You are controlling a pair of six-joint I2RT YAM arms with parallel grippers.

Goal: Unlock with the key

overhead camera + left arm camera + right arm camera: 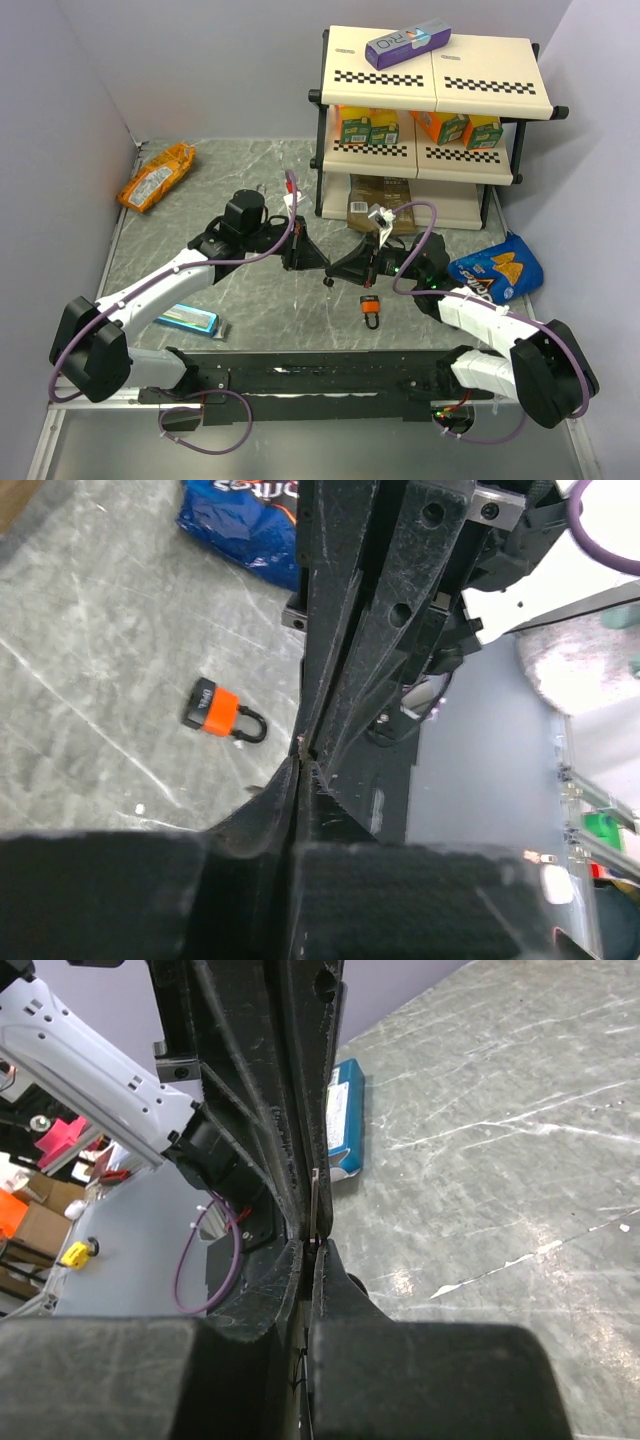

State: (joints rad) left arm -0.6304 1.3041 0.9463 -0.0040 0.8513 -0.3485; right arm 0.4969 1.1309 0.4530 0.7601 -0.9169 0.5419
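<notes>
One grey marbled table [260,180] carries everything we see. At its far right stands a cream three-tier shelf [490,68] with a purple box [407,44] lying on top and orange and green cartons [370,125] on the tier below. A brown packet [368,205] lies at the shelf's foot.

Both arms reach inward from the near edge and meet tip to tip over the middle of the table. We see the left gripper [320,262] with its jaws pressed together. The right gripper [338,268] comes at it from the opposite side, touching or nearly so.

A blue chip bag [497,268] lies near the right arm. An orange snack packet [157,176] sits at the far left, and a flat blue packet [190,320] lies beside the left arm.

We find the orange-red padlock [371,307] flat on the table just nearer than the meeting fingertips, with nothing touching it.

The key [314,1200] shows in the right wrist view as a thin silvery blade. The right jaws pinch it where the two grippers meet, above the table. We cannot tell whether the left jaws also grip part of it.
</notes>
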